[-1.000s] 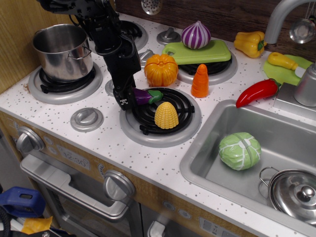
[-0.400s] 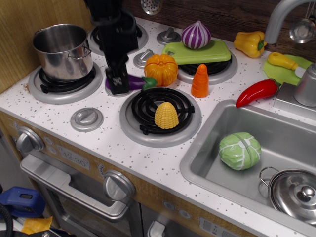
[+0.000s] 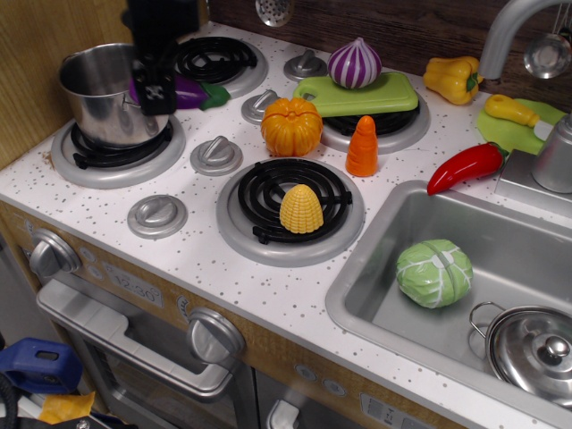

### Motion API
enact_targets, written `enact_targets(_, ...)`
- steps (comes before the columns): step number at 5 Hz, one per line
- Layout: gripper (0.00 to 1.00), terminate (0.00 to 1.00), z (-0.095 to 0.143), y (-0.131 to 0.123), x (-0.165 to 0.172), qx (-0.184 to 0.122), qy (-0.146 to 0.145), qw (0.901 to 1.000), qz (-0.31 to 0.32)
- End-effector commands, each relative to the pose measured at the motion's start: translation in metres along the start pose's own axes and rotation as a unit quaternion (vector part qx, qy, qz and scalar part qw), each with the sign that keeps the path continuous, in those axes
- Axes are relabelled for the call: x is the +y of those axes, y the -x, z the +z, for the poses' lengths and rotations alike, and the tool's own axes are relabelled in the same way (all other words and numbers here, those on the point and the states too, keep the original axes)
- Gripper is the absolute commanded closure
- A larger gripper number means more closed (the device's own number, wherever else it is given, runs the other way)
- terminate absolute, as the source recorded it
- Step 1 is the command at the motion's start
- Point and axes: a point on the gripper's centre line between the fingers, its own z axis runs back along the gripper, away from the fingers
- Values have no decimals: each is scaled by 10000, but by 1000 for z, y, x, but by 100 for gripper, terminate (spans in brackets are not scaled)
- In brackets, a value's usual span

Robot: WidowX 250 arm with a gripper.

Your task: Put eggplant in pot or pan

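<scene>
My gripper (image 3: 156,92) is shut on the purple eggplant (image 3: 186,92), whose green stem cap points right. It holds the eggplant in the air at the right rim of the tall steel pot (image 3: 107,94), which stands on the front left burner. The pot looks empty as far as I can see inside. The arm rises out of the top of the frame.
A yellow corn (image 3: 301,209) lies on the front middle burner. An orange pumpkin (image 3: 291,126), a carrot (image 3: 362,147), a striped onion (image 3: 355,63) on a green board, and peppers are to the right. The sink (image 3: 375,268) holds a cabbage and a lidded pot.
The gripper lifted the eggplant off the middle burner's edge and carried it up and to the left, from beside the pumpkin to the pot's right rim.
</scene>
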Motion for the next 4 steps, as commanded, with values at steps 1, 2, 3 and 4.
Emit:
enact_targets(1,100,0,13,37,57,-98,-642,9977,-203)
enact_targets(2,100,0,15,58,88,-89,-795,9963,-306)
enact_targets(3,0,0,15,74,109,-176,-643,9971,-357)
enact_targets(4,0,0,15,74,109,-176,-643,9971,-357)
